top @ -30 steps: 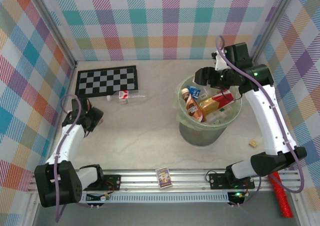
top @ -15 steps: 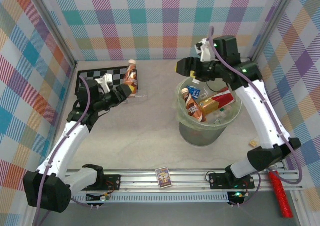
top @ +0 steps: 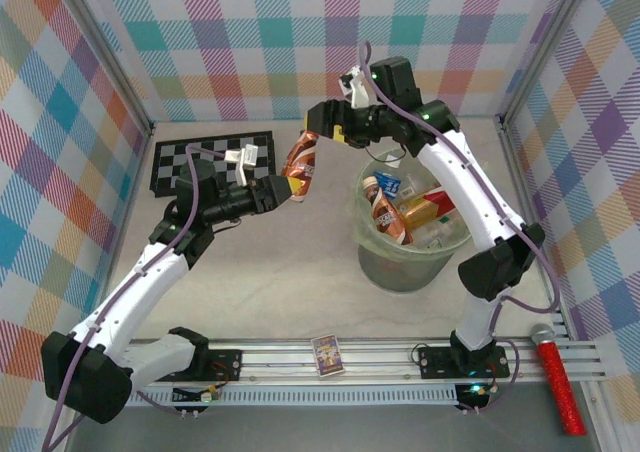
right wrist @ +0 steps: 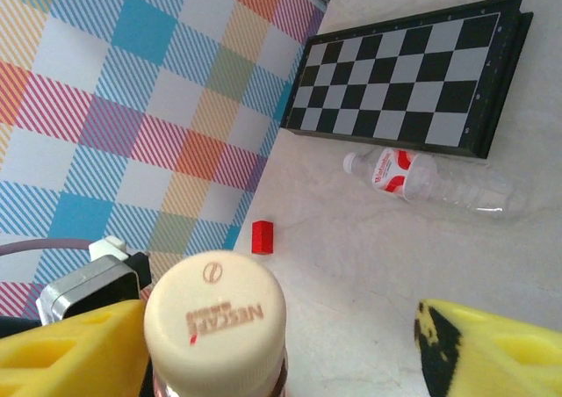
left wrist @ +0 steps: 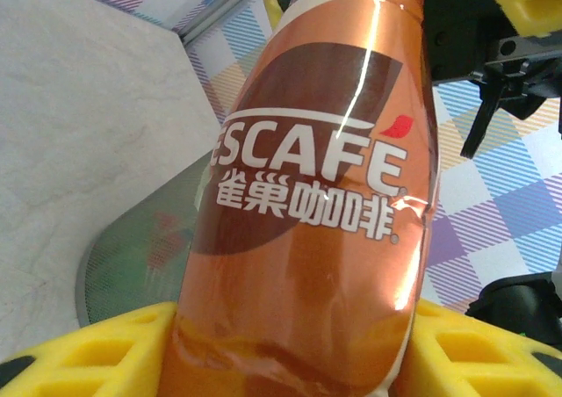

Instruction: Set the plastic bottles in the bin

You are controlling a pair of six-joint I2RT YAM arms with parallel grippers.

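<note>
The left gripper (top: 277, 191) has its jaws clenched on the orange-brown bottle (top: 300, 165), held in the air at 10 o'clock from the bin (top: 400, 270). The right gripper (top: 318, 134) has its jaws released, flanking the bottle's cap (right wrist: 216, 313).

nescafe bottle (left wrist: 307, 239): glossy orange-brown plastic sleeve, wrinkled low down, sharp highlights. its cap (right wrist: 215, 313): cream plastic, smooth, satin. left gripper pads (left wrist: 97, 353): matt yellow, moulded grid texture. bin (top: 400, 267): translucent pale green plastic. clear bottle (right wrist: 439, 182): transparent plastic. tabletop (right wrist: 369, 274): matt, faintly mottled. rail (top: 400, 355): brushed metal.
</note>
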